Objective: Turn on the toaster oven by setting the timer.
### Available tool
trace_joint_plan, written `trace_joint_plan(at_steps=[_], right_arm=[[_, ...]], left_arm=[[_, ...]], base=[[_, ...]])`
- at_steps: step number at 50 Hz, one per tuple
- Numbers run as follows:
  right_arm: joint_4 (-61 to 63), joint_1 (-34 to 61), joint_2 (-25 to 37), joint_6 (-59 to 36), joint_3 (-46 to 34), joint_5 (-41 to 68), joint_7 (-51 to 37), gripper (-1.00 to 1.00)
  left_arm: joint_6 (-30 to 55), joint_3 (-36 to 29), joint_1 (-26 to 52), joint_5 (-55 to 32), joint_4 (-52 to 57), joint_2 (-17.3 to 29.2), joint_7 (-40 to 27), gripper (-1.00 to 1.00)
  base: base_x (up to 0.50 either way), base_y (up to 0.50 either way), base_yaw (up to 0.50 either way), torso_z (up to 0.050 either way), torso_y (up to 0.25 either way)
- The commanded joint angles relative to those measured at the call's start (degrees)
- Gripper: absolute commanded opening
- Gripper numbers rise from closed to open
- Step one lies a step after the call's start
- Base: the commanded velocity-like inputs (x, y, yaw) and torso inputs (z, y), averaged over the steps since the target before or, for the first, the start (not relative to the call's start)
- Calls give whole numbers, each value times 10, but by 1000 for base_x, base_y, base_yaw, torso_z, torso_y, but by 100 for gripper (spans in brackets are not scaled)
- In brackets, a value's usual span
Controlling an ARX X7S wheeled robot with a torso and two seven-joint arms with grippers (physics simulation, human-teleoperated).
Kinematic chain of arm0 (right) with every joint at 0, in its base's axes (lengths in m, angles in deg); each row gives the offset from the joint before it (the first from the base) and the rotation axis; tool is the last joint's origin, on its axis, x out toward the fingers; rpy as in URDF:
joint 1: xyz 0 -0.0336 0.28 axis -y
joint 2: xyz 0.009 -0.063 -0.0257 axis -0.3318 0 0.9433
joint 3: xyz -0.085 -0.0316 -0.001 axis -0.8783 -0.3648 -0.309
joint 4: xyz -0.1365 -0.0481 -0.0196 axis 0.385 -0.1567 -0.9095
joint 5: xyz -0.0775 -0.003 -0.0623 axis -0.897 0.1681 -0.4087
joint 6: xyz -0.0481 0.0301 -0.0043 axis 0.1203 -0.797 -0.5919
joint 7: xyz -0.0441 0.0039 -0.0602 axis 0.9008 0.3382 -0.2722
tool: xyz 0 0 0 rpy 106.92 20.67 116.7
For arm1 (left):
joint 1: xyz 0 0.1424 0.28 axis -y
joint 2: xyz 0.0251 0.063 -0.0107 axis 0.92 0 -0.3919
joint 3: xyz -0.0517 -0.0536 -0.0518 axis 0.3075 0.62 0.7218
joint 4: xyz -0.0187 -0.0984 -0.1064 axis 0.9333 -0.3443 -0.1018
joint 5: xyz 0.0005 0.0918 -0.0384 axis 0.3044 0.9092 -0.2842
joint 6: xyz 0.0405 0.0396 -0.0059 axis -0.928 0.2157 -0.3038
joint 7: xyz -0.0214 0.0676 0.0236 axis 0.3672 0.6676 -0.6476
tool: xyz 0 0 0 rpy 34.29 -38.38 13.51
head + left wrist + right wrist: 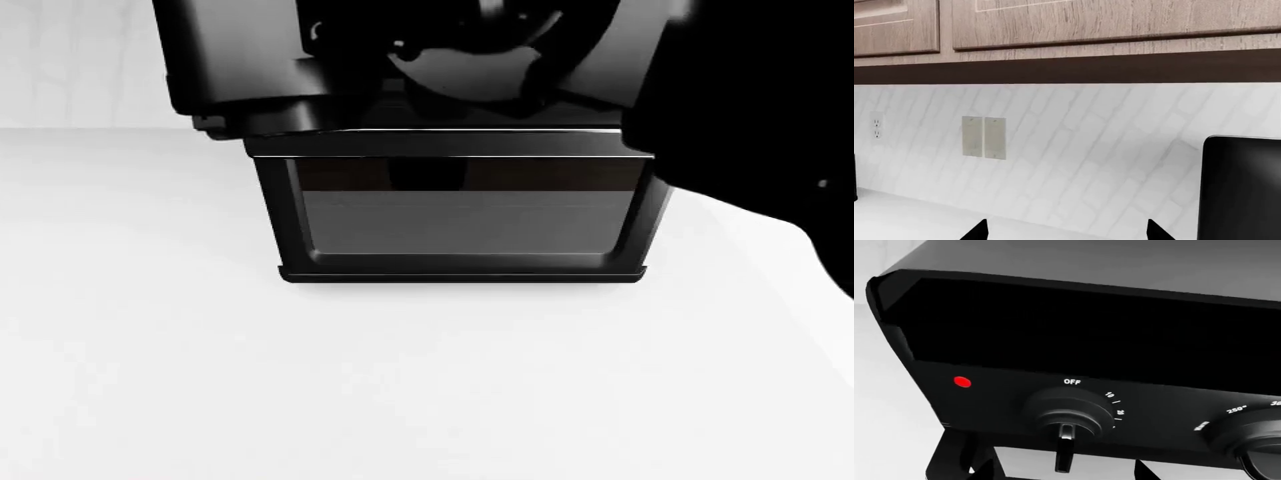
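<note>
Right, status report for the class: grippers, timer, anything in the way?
Left gripper open, empty, facing backsplash. Right gripper open, close to timer, not gripping. Nothing seen blocking it.

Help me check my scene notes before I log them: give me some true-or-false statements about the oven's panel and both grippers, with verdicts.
1. A small round red light sits on the black toaster oven panel, beside the black round timer knob marked OFF. True.
2. The right gripper is clamped on the timer knob. False: its fingertips are spread apart, short of the knob.
3. The left gripper holds a cup. False: it is open and empty, facing the white tiled wall.
4. The neighbouring black round knob is ringed by "Warm" and "250". True.
5. The wall is bare. False: it carries grey blank plates.
</note>
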Motion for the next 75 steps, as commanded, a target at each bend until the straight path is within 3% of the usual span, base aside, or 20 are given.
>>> trace_joint_plan(at_steps=[1, 27, 28, 65, 75], right_arm=[[-3, -7, 0, 2, 0, -7, 5, 100], [-10, -15, 0, 7, 0, -15, 3, 100], [-8, -14, 0, 9, 0, -15, 4, -100], [-4, -16, 0, 32, 0, -18, 3, -100], [-2, -28, 0, 111, 1, -14, 28, -100]], left_arm=[[-1, 3, -3, -1, 0, 1, -1, 100], [-5, 24, -24, -17, 4, 2, -8, 100], [-5, 23, -23, -16, 4, 2, -8, 100], [-9, 39, -43, -26, 10, 2, -15, 100], [-10, 40, -46, -24, 9, 0, -13, 100]], base=[[0, 0, 0, 0, 0], [0, 0, 0, 0, 0], [0, 0, 0, 0, 0], [0, 0, 0, 0, 0], [0, 0, 0, 0, 0]])
